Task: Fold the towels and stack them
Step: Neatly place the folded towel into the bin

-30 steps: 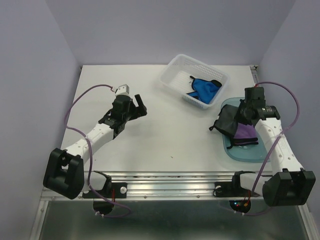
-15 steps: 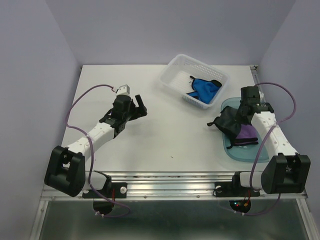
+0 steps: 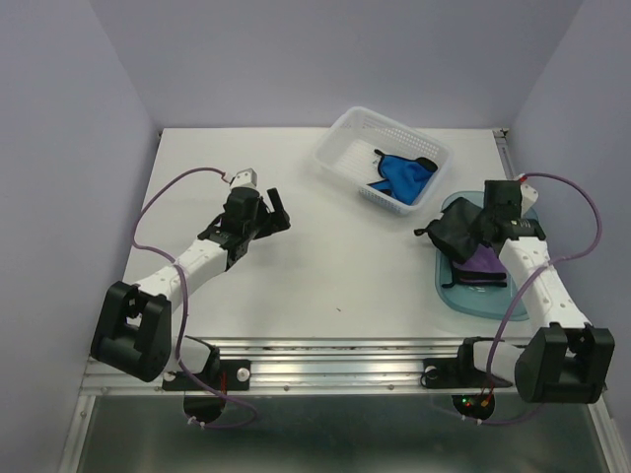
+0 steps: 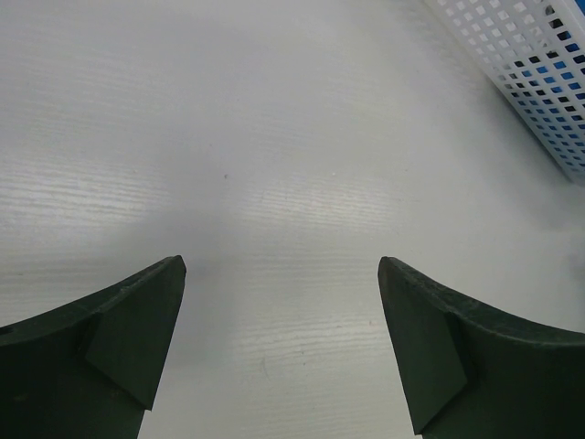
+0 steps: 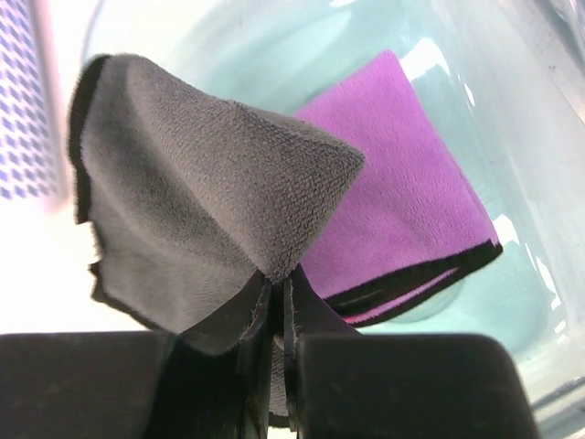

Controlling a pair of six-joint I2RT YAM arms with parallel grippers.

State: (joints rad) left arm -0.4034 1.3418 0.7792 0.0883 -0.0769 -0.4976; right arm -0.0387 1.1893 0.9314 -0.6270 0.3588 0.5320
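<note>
A dark grey soft cloth with black edging [image 5: 201,183] hung bunched from the right gripper [image 5: 277,306], whose fingers were clamped tight on one fold. Its length stretched leftward across the left rim of the translucent blue-green plastic tray [image 3: 473,304]. A folded purple cloth [image 5: 402,192] lay flat in the tray beneath. The left gripper [image 4: 281,274] was spread wide, holding nothing, above the white table [image 4: 274,137].

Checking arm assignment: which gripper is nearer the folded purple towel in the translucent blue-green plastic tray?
Right. The right gripper hangs close to the folded purple towel, pinching a dark grey towel; the left gripper is open, far across the white table.
</note>
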